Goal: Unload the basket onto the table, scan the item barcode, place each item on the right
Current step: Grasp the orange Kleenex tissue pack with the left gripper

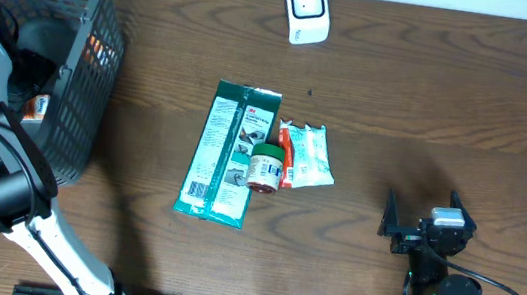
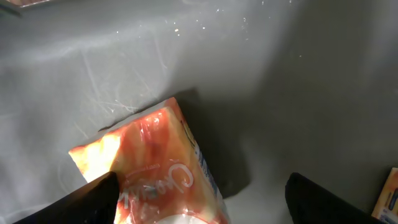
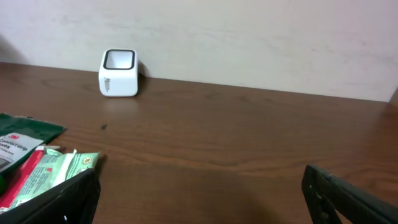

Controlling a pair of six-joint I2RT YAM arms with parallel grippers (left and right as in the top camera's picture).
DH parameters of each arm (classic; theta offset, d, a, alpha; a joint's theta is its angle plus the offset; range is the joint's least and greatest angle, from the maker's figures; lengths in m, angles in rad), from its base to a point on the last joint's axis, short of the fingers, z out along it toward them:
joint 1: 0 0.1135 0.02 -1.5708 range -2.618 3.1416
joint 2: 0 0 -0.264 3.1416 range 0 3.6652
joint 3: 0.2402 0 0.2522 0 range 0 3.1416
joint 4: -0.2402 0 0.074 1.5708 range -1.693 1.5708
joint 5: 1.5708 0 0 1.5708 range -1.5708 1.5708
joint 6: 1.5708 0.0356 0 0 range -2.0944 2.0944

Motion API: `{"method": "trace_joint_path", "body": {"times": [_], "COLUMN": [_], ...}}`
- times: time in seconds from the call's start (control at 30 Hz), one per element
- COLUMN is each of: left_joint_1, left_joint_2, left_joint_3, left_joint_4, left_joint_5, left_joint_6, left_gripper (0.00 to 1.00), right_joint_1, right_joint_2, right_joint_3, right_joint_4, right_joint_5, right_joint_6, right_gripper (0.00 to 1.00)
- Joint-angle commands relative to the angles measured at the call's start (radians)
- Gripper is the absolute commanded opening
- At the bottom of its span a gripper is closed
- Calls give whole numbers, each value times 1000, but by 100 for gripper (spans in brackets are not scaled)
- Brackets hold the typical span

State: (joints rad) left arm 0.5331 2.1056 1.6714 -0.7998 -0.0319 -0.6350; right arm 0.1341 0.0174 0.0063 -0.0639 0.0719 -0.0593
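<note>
In grey mesh basket (image 1: 74, 94) at table's left: orange packet (image 2: 152, 165), flat on the basket floor, between the spread jaws of left gripper (image 2: 202, 186), unclenched, one finger just beside it. Mid-table: long green packet (image 1: 228, 153), green-lidded jar (image 1: 264, 167), red-and-green pouch (image 1: 305, 157), all touching; white barcode scanner (image 1: 307, 10) at far edge. Right gripper (image 3: 200, 180) fairly high over the table at right, jaws wide, grasping nothing.

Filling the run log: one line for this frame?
left gripper: open over orange packet in basket | right gripper: open, empty | barcode scanner: nothing at it
</note>
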Motion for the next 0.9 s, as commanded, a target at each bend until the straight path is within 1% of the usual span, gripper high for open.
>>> {"method": "trace_joint_path", "body": {"times": [0.0, 0.07, 0.1, 0.17, 0.4, 0.43, 0.53, 0.67, 0.77, 0.87], "left_joint_1": [-2, -3, -3, -4, -4, -4, -4, -4, -3, 5], "left_joint_2": [-7, -7, -7, -7, -7, -7, -7, -13, -47, -137], "left_joint_3": [-15, -28, -34, -48, -135, -146, -167, -161, -126, -92], "left_joint_4": [3, 3, 3, 4, 53, 61, 70, 72, 56, 51], "left_joint_5": [-6, -6, -6, -10, -63, -63, -62, -58, -33, 3], "left_joint_6": [-6, -6, -6, -6, -6, -6, -6, -5, -4, 10], "left_gripper": [86, 79, 73, 65, 61, 56, 30, 8, 7, 8], "right_joint_1": [4, 4, 4, 4, 4, 4, 4, 4, 4, 4], "right_joint_2": [-4, -4, -4, -4, -4, -4, -4, -4, -4, -4], "right_joint_3": [-1, -1, -1, -1, -1, -1, -1, -1, -1, -1], "right_joint_4": [-4, -4, -4, -4, -4, -4, -4, -4, -4, -4], "right_joint_5": [5, 5, 5, 5, 5, 5, 5, 5, 5, 5], "right_joint_6": [-2, -2, -2, -2, -2, -2, -2, -2, -2, -2], "right_gripper": [99, 99, 99, 99, 99, 99, 99, 99, 99, 99]}}
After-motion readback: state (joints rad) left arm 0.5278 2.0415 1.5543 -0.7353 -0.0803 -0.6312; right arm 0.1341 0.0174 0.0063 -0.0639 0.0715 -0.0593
